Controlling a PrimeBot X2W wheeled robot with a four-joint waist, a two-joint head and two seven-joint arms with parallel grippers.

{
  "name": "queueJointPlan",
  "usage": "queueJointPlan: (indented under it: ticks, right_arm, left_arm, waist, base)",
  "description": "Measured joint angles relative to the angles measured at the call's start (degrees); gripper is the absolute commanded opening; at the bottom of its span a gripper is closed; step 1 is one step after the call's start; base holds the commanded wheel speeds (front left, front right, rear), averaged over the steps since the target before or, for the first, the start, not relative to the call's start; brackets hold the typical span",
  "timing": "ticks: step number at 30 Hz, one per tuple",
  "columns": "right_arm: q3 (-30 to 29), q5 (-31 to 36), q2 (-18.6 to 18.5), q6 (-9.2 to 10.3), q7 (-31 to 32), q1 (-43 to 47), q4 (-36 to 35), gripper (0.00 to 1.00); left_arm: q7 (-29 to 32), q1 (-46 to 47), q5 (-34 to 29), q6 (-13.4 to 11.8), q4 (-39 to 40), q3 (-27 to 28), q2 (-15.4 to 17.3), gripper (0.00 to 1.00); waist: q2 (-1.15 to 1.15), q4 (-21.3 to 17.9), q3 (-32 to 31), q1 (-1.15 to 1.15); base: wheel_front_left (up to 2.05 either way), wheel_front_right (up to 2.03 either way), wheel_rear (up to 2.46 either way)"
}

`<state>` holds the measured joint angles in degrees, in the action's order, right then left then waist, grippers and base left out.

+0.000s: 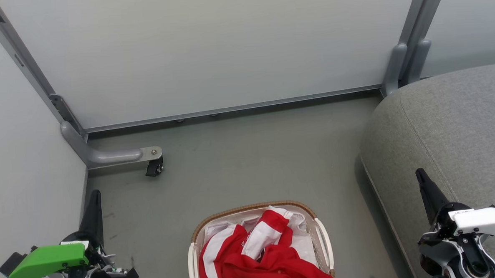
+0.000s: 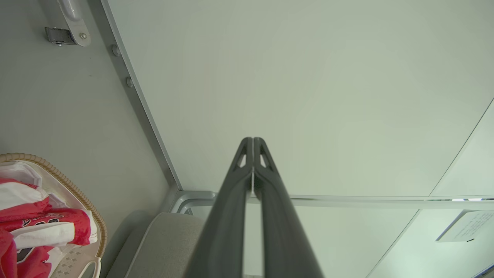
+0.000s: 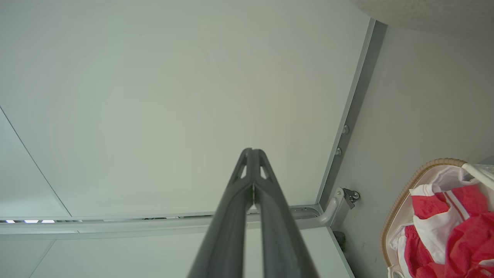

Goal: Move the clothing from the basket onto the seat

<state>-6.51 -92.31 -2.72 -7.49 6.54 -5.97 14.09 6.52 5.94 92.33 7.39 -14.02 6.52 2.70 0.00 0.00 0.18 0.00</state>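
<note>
The red and white clothing (image 1: 261, 255) lies heaped in the cream basket (image 1: 250, 209) with its brown woven rim, on the floor at the bottom middle of the head view. The grey seat (image 1: 451, 121) rises at the right. My left gripper (image 1: 94, 195) stands shut and empty to the basket's left, near the side panel. Over the seat's front edge, my right gripper (image 1: 421, 174) is shut and empty too. The left wrist view shows the left gripper (image 2: 252, 139), the clothing (image 2: 34, 224) and the basket (image 2: 73, 189). In the right wrist view are the right gripper (image 3: 251, 150), the clothing (image 3: 451, 227) and the basket (image 3: 409, 185).
White partition panels (image 1: 210, 48) close off the back and the left. A grey panel foot with a black caster (image 1: 153, 166) juts onto the grey floor (image 1: 256, 159) at the back left. Bare floor lies between the basket and the back panel.
</note>
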Motion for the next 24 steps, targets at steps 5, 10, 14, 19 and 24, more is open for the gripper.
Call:
queueJointPlan:
  ticks: [5, 10, 14, 19, 24]
  right_arm:
    - [0.00, 0.00, 0.00, 0.00, 0.00, 0.00, 0.00, 0.00]
    - [0.00, 0.00, 0.00, 0.00, 0.00, 0.00, 0.00, 0.00]
    - [0.00, 0.00, 0.00, 0.00, 0.00, 0.00, 0.00, 0.00]
    - [0.00, 0.00, 0.00, 0.00, 0.00, 0.00, 0.00, 0.00]
    - [0.12, 0.01, 0.48, 0.01, 0.00, 1.04, 1.42, 1.00]
  left_arm:
    - [0.00, 0.00, 0.00, 0.00, 0.00, 0.00, 0.00, 0.00]
    - [0.00, 0.00, 0.00, 0.00, 0.00, 0.00, 0.00, 0.00]
    - [0.00, 0.00, 0.00, 0.00, 0.00, 0.00, 0.00, 0.00]
    - [0.00, 0.00, 0.00, 0.00, 0.00, 0.00, 0.00, 0.00]
    - [-0.03, -0.89, 0.00, -0.02, -1.53, -0.14, -0.30, 1.00]
  waist:
    - [0.00, 0.00, 0.00, 0.00]
    - [0.00, 0.00, 0.00, 0.00]
    - [0.00, 0.00, 0.00, 0.00]
    - [0.00, 0.00, 0.00, 0.00]
    - [0.00, 0.00, 0.00, 0.00]
  base:
    - [0.00, 0.00, 0.00]
    - [0.00, 0.00, 0.00]
    - [0.00, 0.00, 0.00]
    - [0.00, 0.00, 0.00]
    - [0.00, 0.00, 0.00]
